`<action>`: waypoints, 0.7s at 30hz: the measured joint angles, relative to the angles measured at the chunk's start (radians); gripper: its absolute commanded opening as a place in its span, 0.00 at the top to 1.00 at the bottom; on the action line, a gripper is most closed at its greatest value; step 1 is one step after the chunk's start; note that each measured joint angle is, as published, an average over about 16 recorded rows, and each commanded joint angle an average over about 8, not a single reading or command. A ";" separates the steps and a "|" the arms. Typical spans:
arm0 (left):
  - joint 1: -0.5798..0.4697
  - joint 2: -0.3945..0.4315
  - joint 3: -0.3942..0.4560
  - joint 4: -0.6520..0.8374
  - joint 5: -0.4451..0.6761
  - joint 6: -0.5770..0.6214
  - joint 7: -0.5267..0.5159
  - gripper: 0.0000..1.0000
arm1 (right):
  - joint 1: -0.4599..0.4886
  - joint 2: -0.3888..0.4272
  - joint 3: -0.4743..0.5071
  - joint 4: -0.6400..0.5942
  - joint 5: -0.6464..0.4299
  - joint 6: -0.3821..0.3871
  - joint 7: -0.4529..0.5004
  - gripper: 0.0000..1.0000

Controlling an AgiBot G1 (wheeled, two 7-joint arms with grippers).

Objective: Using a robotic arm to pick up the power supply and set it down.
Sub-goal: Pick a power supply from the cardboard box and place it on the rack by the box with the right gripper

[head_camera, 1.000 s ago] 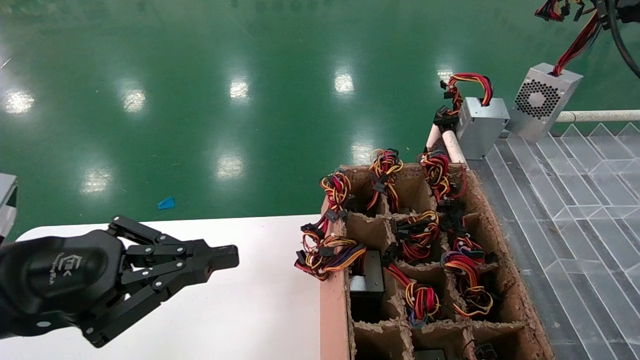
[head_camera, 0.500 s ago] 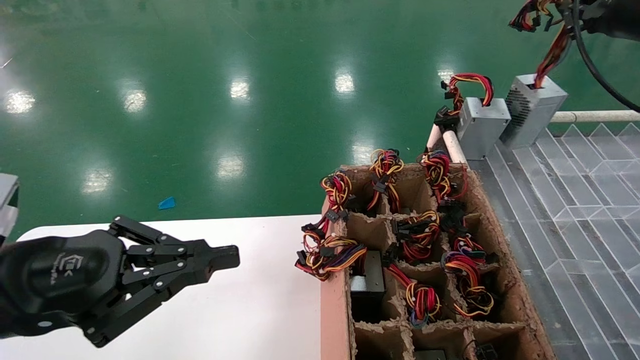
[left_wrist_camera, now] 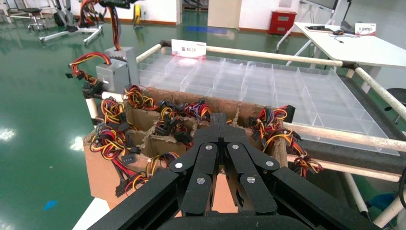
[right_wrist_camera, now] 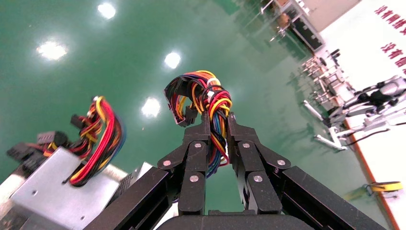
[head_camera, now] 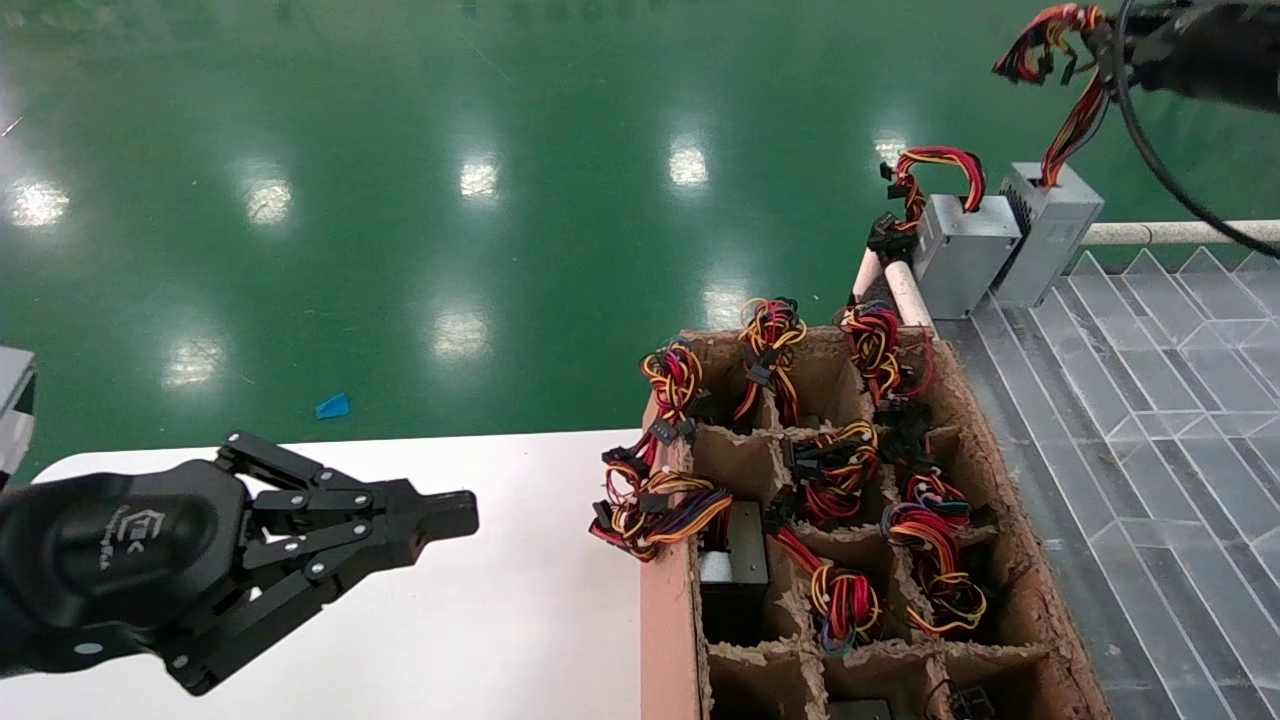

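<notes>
Power supply (head_camera: 1046, 228) seemingly atop clear-tray rack (head_camera: 1150, 400), green floor (head_camera: 400, 150) beyond

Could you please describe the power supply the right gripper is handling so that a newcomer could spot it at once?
Find the clear tray rack beside the cardboard box; two silver boxes stand at its far corner. The power supply is the narrower one, its wires rising taut to the right gripper, unlike the wider box with its arching cable loop.
</notes>
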 measured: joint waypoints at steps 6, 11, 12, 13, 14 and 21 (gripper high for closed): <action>0.000 0.000 0.000 0.000 0.000 0.000 0.000 1.00 | -0.024 -0.006 0.004 -0.004 0.005 -0.006 -0.001 1.00; 0.000 0.000 0.000 0.000 0.000 0.000 0.000 1.00 | -0.041 -0.012 0.007 -0.004 0.010 -0.009 -0.001 0.95; 0.000 0.000 0.000 0.000 0.000 0.000 0.000 1.00 | -0.044 -0.013 0.008 -0.004 0.011 -0.010 -0.001 0.82; 0.000 0.000 0.000 0.000 0.000 0.000 0.000 1.00 | -0.046 -0.014 0.008 -0.004 0.011 -0.011 -0.001 0.70; 0.000 0.000 0.000 0.000 0.000 0.000 0.000 1.00 | -0.048 -0.016 0.008 -0.004 0.012 -0.011 -0.001 0.57; 0.000 0.000 0.000 0.000 0.000 0.000 0.000 1.00 | -0.050 -0.019 0.010 0.000 0.015 -0.015 -0.005 0.00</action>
